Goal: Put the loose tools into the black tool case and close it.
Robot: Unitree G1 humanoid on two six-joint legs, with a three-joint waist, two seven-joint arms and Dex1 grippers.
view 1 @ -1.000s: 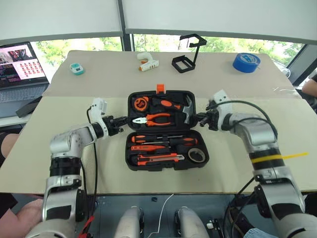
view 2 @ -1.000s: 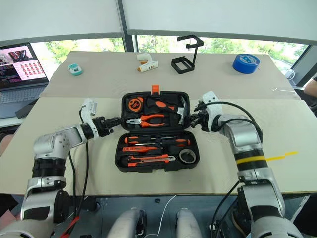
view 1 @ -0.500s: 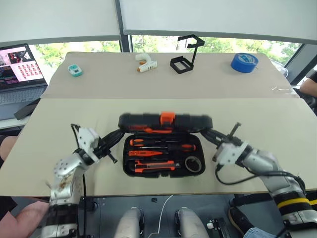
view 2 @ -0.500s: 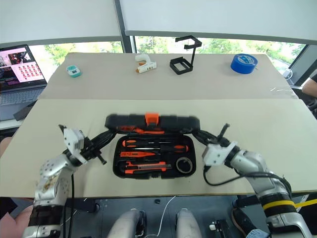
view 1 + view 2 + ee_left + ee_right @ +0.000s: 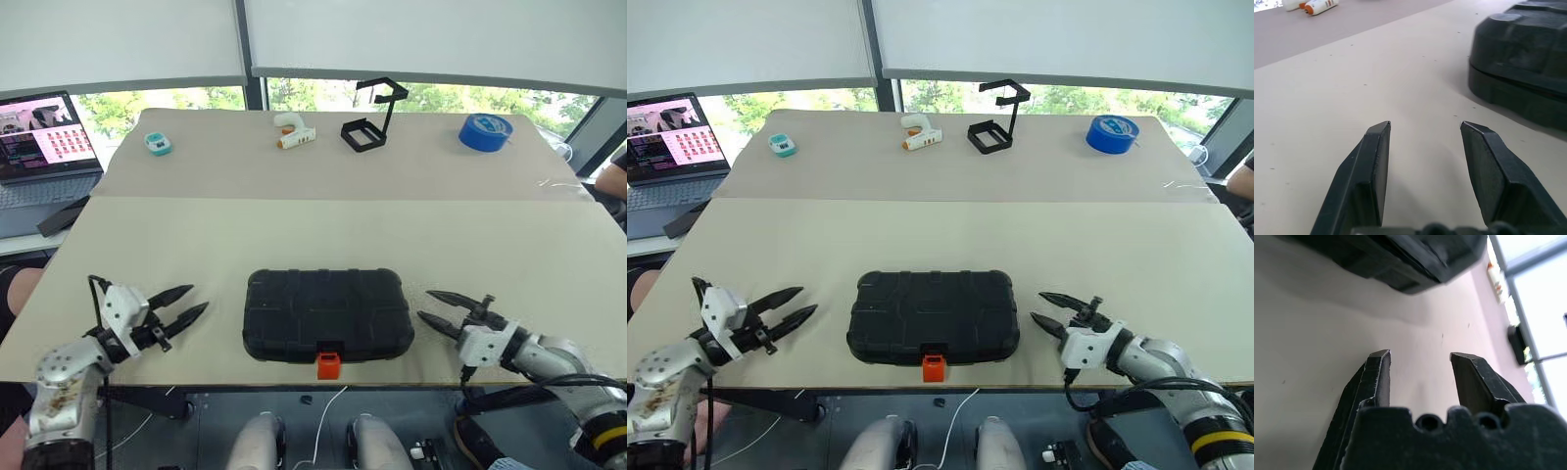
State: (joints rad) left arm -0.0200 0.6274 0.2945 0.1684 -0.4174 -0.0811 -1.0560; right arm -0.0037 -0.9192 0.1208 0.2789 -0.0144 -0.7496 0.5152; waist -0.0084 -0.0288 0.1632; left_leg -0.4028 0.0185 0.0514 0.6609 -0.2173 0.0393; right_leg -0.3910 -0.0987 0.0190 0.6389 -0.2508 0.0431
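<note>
- The black tool case [image 5: 327,315] lies closed at lower centre of the frame, orange latch [image 5: 328,364] facing the table [image 5: 294,235] edge.
- Left gripper [image 5: 190,303], lower left: fingers parted, holding nothing.
- Right gripper [image 5: 427,305], lower right: fingers apart, empty.

Shut case [image 5: 327,315] hiding the tools and slots inside. In the left wrist view, case [image 5: 1522,68] cut off at the edge and blurred. In the right wrist view, case [image 5: 1400,254] cut off too, soft. Beyond the case, laptop [image 5: 44,137] partly cropped; small teal object [image 5: 157,144] too small to identify.
</note>
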